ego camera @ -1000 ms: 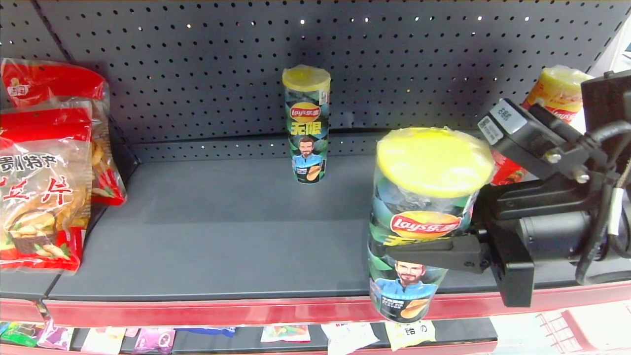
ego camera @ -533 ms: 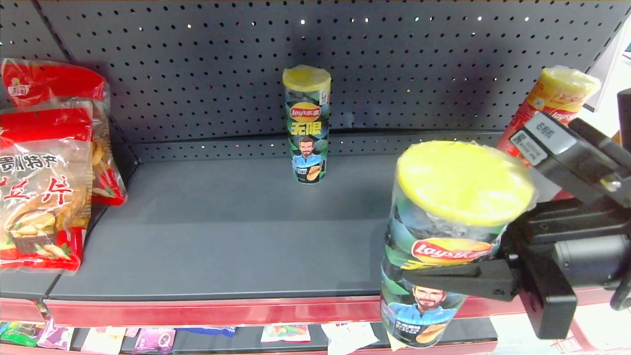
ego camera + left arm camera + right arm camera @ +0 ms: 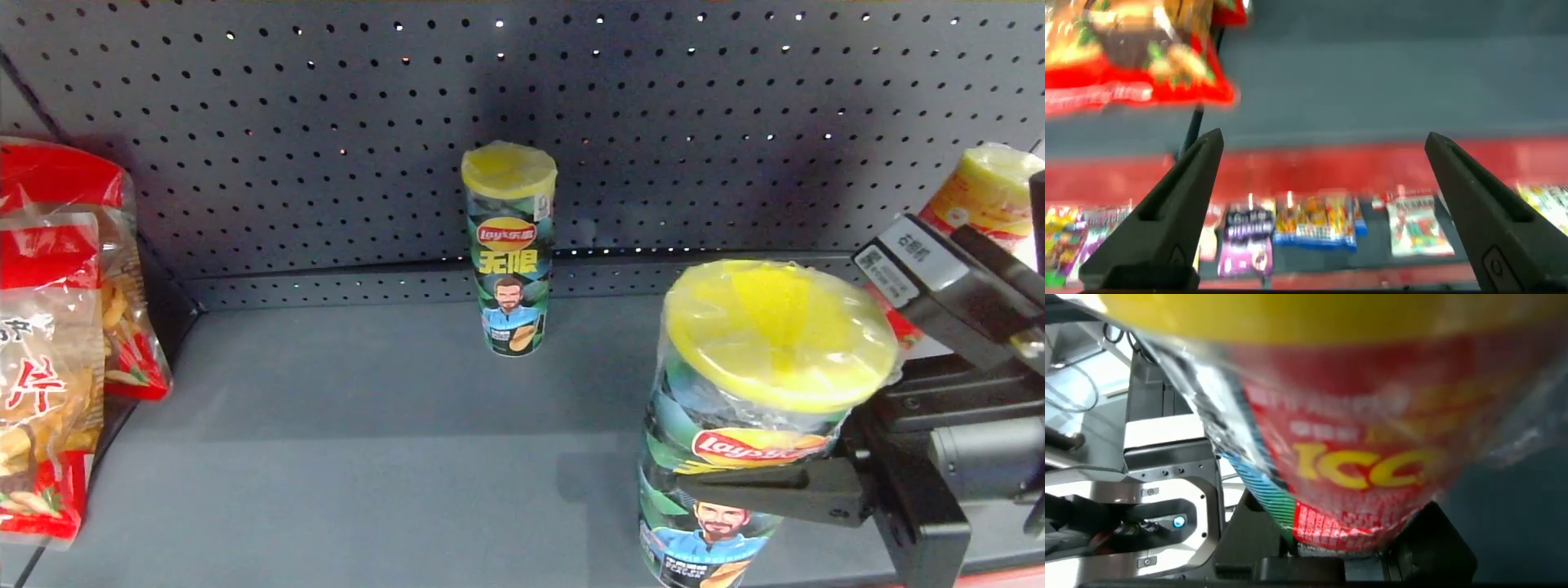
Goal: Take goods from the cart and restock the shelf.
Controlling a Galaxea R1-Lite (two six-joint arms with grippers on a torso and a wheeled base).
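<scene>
The right end effector (image 3: 739, 482) is clamped on a chip can (image 3: 759, 408) with a yellow lid. It grips the can around the middle and holds it roughly upright, leaning slightly. This held can hangs over the shelf (image 3: 367, 457), to the right of the standing can (image 3: 509, 249) and much nearer the front edge.

The step in hand looks like setting it down. To do that well, level the can first, so that its base meets the shelf flat and not on one rim. Lower it slowly until the base bears weight, and spread the fingers only then. A spot just right of the standing can, or in front of it, would make a tidy row, but leave a gap so the outer finger does not knock it. Draw the arm straight back after release, away from the red can (image 3: 980, 196) that leans farther right of the standing can.

The left end effector (image 3: 1323, 137) is spread wide and holds nothing. It sits low before the shelf's red front edge (image 3: 1323, 171).

Several things are unclear:
- The held can's base is cut off in the head view, so I cannot tell whether it touches the shelf.
- The far finger is hidden behind the can.
- In the right wrist view the can (image 3: 1355, 441) is so near that its print smears.
- The snack bags (image 3: 49, 327), far left of the standing can, are cropped.
- The red can's lower part is hidden behind the arm.
</scene>
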